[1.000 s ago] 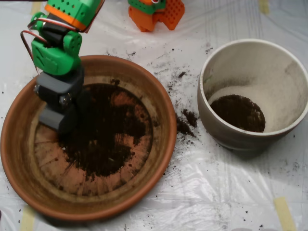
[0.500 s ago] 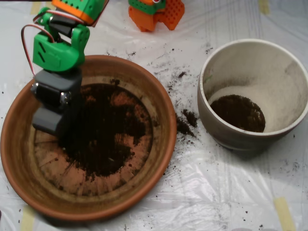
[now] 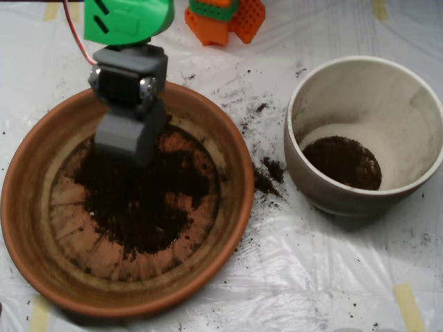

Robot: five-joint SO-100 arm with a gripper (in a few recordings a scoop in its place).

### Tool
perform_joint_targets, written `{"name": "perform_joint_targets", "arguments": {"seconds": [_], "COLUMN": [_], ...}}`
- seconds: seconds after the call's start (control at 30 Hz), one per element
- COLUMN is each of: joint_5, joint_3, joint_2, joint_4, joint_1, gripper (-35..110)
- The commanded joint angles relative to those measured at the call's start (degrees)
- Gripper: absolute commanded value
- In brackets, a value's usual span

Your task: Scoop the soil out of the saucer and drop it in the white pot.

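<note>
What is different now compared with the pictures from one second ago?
The scoop moved from the saucer's left side rightward and up the picture, now over the upper soil. The white pot, its soil and the spilled crumbs stayed put.

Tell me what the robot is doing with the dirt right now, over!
Hand over the saucer's upper middle. Soil mostly in saucer, some in white pot. Spilled crumbs between them, nothing blocking. Over.
</note>
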Motion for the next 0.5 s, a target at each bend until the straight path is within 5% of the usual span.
{"name": "perform_joint_targets", "arguments": {"seconds": [0.0,0.47], "joint_5": [1.0,3.2], "joint_3": [-8.6,-26.8], "joint_2": [7.5,2.5], "joint_4": [4.7,21.3], "joint_1": [-4.2,-31.5], "gripper": [-1,-1]}}
